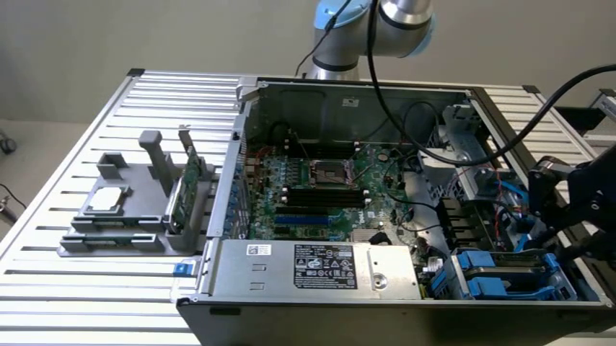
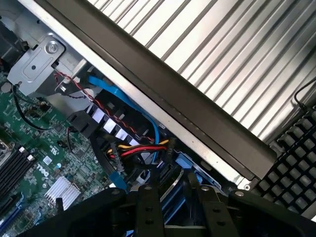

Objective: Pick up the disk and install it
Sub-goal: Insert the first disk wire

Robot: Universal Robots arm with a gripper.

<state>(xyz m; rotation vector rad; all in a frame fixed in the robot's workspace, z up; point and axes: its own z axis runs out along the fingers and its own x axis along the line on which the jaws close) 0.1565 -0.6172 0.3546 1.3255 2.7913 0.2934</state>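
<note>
I see the disk (image 1: 500, 272) sitting in the drive bay at the front corner of the open computer case (image 1: 337, 97), on the exterior view's right: a dark grey flat top framed by a bright blue plastic carrier, with blue tabs at its near end. In the wrist view a strip of the same blue frame and a silvery edge (image 2: 173, 190) shows between the black fingers (image 2: 148, 207).

The gripper (image 1: 553, 209) hangs over that bay, just above the disk. Its fingers stand a narrow way apart, and I cannot tell whether they touch the carrier (the black body of the gripper covers that spot).

On the motherboard (image 2: 34, 148) I read a white "DELL" mark. The power supply (image 1: 322, 268) carries a black label with white print, too fine for me to read. A keyboard (image 2: 296, 158) lies outside the case.
</note>
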